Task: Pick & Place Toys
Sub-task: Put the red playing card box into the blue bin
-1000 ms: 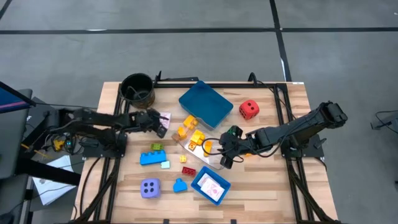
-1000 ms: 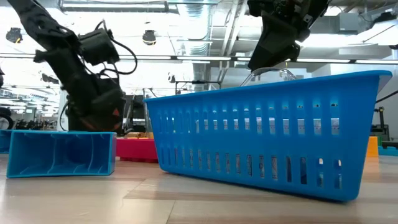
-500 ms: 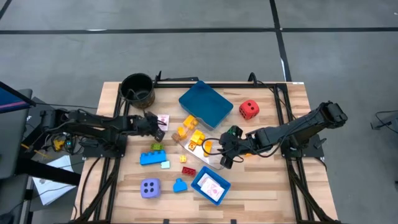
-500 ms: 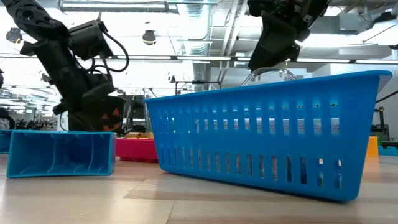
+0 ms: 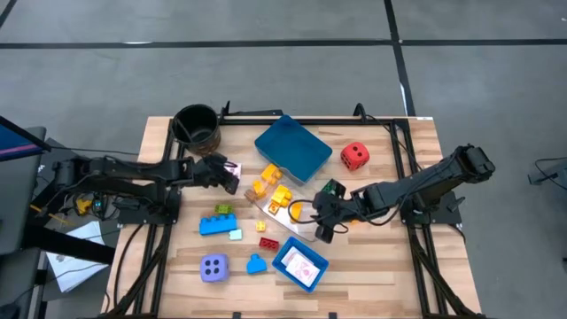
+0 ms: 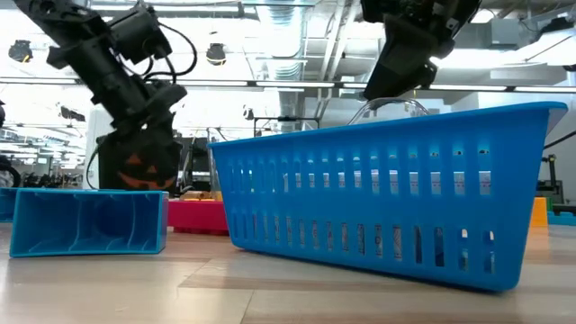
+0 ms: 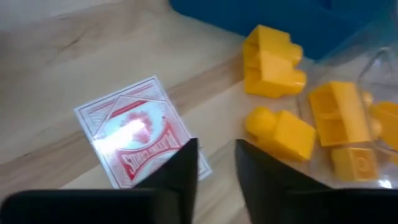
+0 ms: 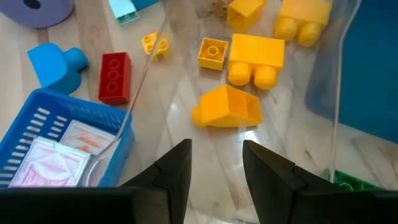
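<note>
1. Now the left pincer (image 7: 214, 163) hovers just above the counter (image 5: 390, 266), its tips slightly apart and empty, beside a white red-printed card (image 7: 140, 135) lying flat near the dark pot (image 5: 196, 127)
2. Judged step: picking that card; next the tips must straddle an edge and close
3. Right pincer (image 8: 216, 163) hangs over a clear sheet (image 8: 186, 93) with yellow bricks (image 8: 256, 57), parted a little, holding nothing
4. Another card already lies in the small blue basket (image 5: 290, 263)
</note>
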Available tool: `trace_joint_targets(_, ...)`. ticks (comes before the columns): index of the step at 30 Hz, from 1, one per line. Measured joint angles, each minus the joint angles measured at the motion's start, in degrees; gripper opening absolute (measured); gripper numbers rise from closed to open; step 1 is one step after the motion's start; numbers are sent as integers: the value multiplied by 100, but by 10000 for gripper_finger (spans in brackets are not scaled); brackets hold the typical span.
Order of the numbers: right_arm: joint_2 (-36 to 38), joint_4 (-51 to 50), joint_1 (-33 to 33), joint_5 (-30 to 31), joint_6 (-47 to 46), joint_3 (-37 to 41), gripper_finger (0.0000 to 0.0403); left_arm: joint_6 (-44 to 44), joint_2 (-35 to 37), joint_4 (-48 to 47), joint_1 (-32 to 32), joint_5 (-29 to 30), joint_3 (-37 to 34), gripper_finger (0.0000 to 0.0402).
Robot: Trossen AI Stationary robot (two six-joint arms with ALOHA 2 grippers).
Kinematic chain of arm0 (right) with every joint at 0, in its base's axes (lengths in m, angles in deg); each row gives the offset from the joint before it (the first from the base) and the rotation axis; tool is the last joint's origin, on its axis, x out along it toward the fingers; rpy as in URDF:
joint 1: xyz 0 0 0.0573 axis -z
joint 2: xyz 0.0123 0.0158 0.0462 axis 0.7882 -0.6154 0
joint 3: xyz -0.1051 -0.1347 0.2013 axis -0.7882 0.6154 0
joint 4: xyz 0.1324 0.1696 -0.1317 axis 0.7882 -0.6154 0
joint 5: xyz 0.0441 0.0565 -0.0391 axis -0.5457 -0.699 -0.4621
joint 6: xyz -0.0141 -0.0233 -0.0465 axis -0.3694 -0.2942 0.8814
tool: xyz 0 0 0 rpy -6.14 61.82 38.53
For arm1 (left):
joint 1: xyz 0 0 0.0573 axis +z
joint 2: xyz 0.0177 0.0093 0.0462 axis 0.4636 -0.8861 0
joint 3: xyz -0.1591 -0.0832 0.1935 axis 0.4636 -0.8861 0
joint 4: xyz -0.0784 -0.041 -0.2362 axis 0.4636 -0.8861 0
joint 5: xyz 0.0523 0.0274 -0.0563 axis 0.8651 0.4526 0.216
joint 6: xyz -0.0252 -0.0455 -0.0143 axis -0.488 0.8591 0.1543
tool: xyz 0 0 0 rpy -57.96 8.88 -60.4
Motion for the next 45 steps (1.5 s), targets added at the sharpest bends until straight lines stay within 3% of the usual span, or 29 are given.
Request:
trace_joint_targets(9,0,0,30,-21,83,-2,136,-250,-289,-927,316,-570,779,310)
trace_joint_targets(15,0,2,88,-141,158,0,136,-74,-558,-1673,644,-614,1219,380)
trace_joint_targets(31,0,-46,91,-143,379,0,136,349,-2144,-1624,833,-578,1242,380)
trace_joint_targets(45,0,-64,91,-143,488,-1,136,382,-2260,-1490,850,-602,1482,383)
